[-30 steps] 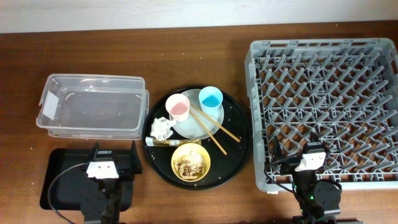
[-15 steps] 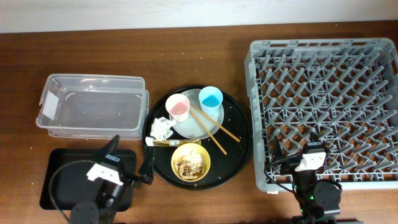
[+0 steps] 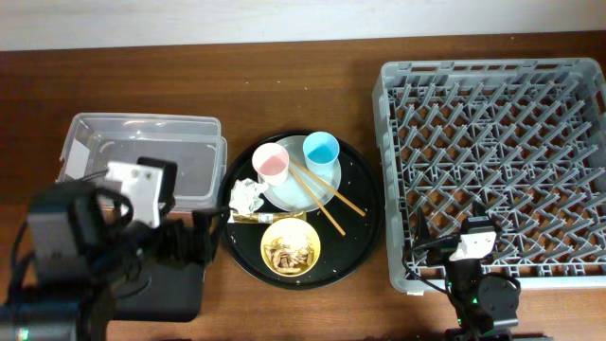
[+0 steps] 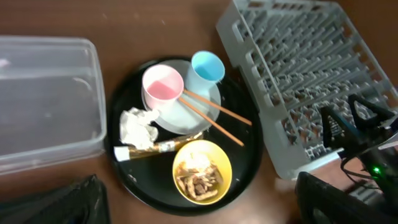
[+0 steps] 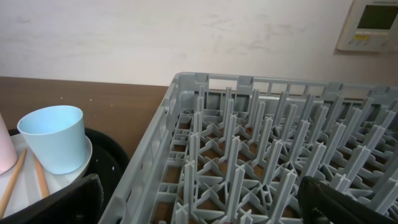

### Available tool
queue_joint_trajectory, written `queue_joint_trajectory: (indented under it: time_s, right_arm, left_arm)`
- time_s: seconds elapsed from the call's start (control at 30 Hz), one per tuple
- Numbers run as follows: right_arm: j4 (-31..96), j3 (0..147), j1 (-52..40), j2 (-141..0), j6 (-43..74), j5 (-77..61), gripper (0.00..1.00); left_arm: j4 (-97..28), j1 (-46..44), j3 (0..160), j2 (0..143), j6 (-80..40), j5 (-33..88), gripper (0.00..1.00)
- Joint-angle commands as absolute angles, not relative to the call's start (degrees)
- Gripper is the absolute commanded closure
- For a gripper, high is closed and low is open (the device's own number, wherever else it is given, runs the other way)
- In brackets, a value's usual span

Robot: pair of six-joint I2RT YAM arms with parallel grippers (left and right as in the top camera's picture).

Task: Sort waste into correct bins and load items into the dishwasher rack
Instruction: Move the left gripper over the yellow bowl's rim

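Observation:
The pink cup (image 3: 270, 163), blue cup (image 3: 321, 149) and chopsticks (image 3: 327, 194) rest on the pale plate (image 3: 301, 185). In front of it are the white napkin (image 3: 246, 196), the brown-gold wrapper (image 3: 260, 217) and the yellow bowl (image 3: 291, 246) holding food scraps. My left gripper (image 3: 189, 242) is open and empty, raised high to the left of them. Its wrist view shows the bowl (image 4: 202, 171), napkin (image 4: 138, 127) and pink cup (image 4: 163, 87) below. My right gripper (image 3: 453, 223) is open and empty at the front edge of the grey rack (image 3: 492, 161). The right wrist view looks in over the pegs (image 5: 249, 143).
All the dishes and waste sit on a large round black tray (image 3: 365, 227). The clear tub (image 3: 142, 120) stands at the left, partly hidden by my left arm. The flat black tray (image 3: 180, 294) in front of it is mostly hidden by that arm.
My left arm has risen from low over the flat black tray and tilted towards the round tray, now covering part of the tub. The right arm has not moved.

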State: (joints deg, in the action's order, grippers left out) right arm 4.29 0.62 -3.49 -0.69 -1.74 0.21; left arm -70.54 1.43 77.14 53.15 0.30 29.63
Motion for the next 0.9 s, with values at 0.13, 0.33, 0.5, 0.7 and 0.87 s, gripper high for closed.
queue_joint_trajectory:
  time_s: [0.13,0.33,0.5,0.7,0.87]
  right_arm:
    - [4.7,0.3,-3.8,-0.3,-1.5,0.7,0.02]
    - [4.7,0.3,-3.8,-0.3,-1.5,0.7,0.02]
    - [4.7,0.3,-3.8,-0.3,-1.5,0.7,0.02]
    - [4.7,0.3,-3.8,-0.3,-1.5,0.7,0.02]
    - [4.7,0.3,-3.8,-0.3,-1.5,0.7,0.02]
  left_arm:
    - [-72.2,1.5,73.8,53.7,-11.3,17.9,0.54]
    - [-61.9,-8.2,65.8,55.9,-17.5,11.3,0.58]
    - [-55.3,-24.2,65.8,68.6,-22.3,4.4,0.58]
    - [-56.3,-36.6,65.8,83.0,-24.5,5.2,0.79]
    - [-55.9,-48.1,65.8,89.0,-29.8,1.8,0.82]
